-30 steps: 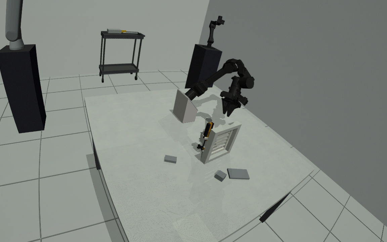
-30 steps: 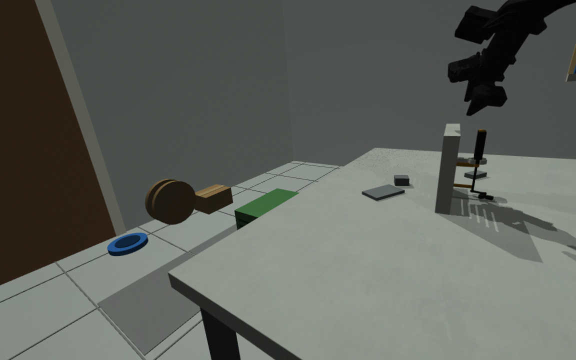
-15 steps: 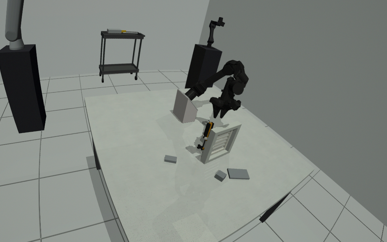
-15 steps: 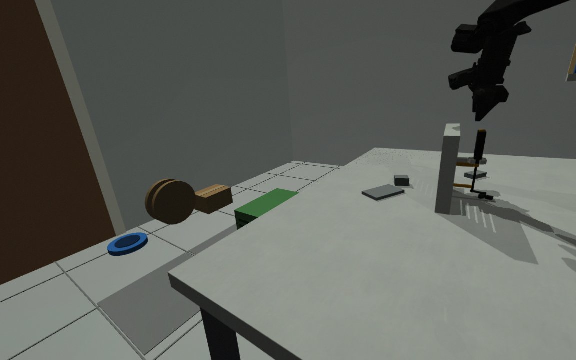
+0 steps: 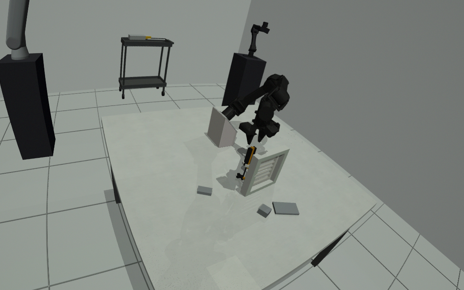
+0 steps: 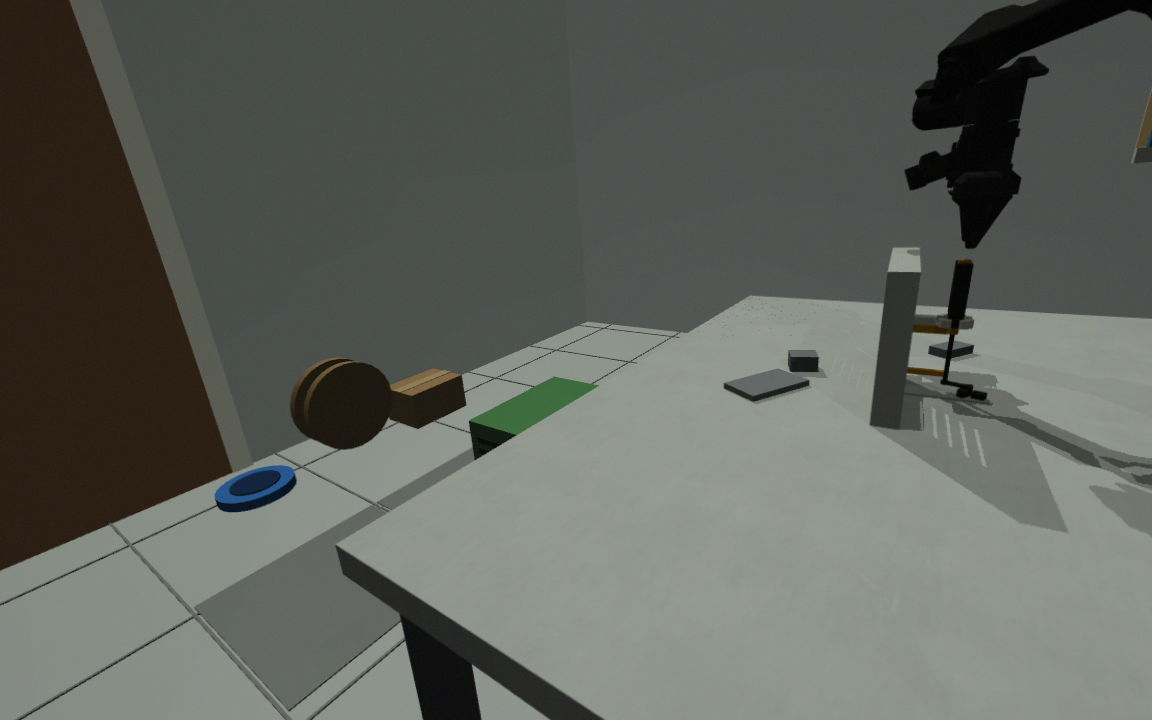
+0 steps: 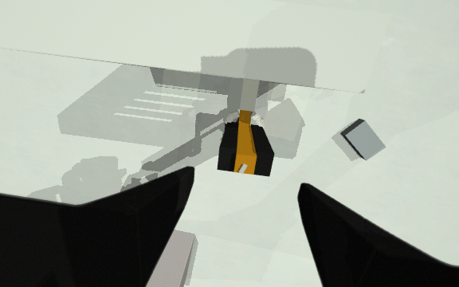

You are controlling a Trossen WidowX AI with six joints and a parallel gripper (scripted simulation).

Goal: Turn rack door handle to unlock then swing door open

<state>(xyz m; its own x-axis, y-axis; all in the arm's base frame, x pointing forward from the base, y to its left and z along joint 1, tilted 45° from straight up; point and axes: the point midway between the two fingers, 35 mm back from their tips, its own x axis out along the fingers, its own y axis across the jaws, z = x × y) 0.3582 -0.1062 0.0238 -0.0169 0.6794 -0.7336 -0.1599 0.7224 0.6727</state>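
Note:
The rack frame (image 5: 250,177) (image 6: 893,349) (image 7: 94,32) stands upright on the table (image 5: 154,162) (image 6: 652,537). The slatted door (image 5: 265,169) looks closed in it. The upright black and orange handle (image 5: 251,156) (image 6: 961,291) (image 7: 245,153) stands off the door on the arm's side, with a thin black rod and foot below. My gripper (image 5: 255,141) (image 6: 970,245) (image 7: 245,182) is open, pointing down just above the handle's top. The wrist view shows the handle's top centred beyond the fingertips, which do not touch it. The hinges are hidden.
A grey slab (image 5: 286,208) (image 6: 766,385) and a small block (image 5: 264,210) (image 6: 802,360) lie on the frame's far side from the handle. Another block (image 5: 204,190) (image 6: 953,349) (image 7: 362,139) lies beyond the handle side. The arm's pale base (image 5: 216,127) (image 7: 174,259) stands behind.

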